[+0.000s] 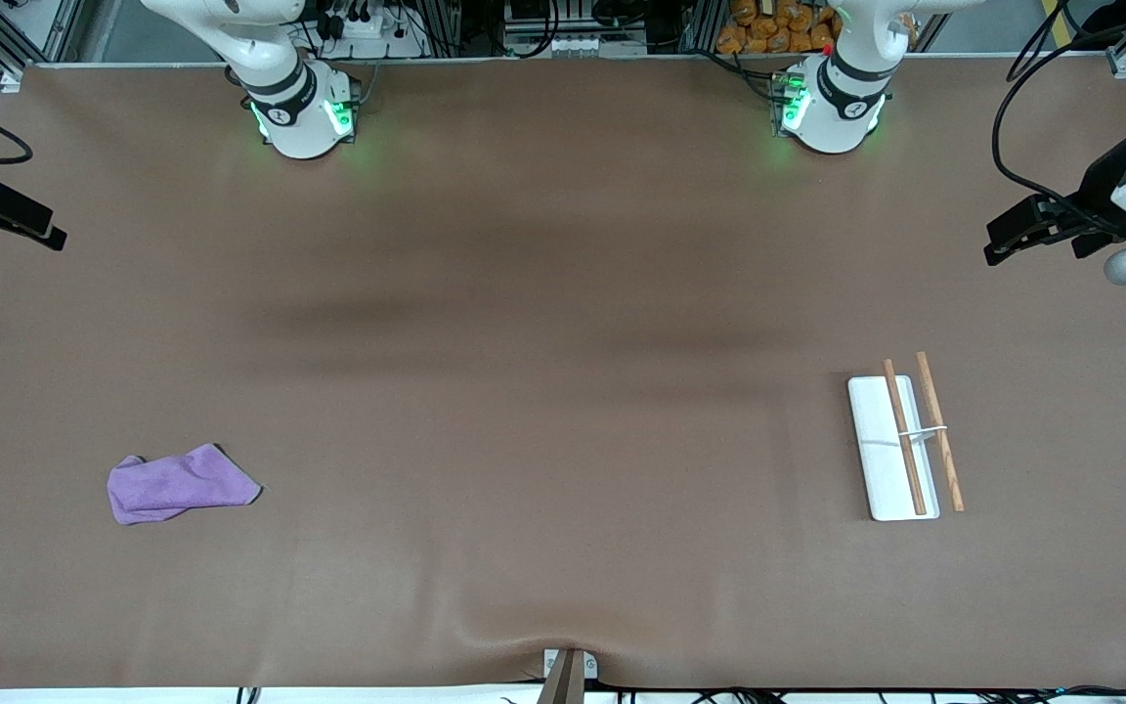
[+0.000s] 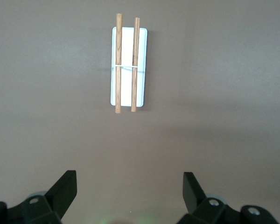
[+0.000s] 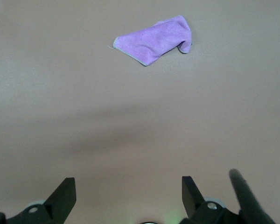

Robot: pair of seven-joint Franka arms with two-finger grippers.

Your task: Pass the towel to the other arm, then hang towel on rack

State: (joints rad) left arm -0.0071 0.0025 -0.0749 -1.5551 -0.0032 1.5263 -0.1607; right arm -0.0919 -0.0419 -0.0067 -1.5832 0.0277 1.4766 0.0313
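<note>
Left gripper (image 2: 129,191) spread wide, nothing between its fingers, up over bare table at the left arm's end, with the rack (image 2: 127,65) in its wrist view. Right gripper (image 3: 129,196) also spread wide and empty, up over bare table at the right arm's end, towel (image 3: 154,39) in its wrist view. Both arms wait. Purple towel (image 1: 177,483) lies crumpled flat on the brown table (image 1: 543,391) toward the right arm's end. Rack (image 1: 900,440) sits toward the left arm's end, well apart from the towel: white rectangular base, two thin parallel wooden rods, thin white crossbar joining them. Nothing hangs on the rack.
</note>
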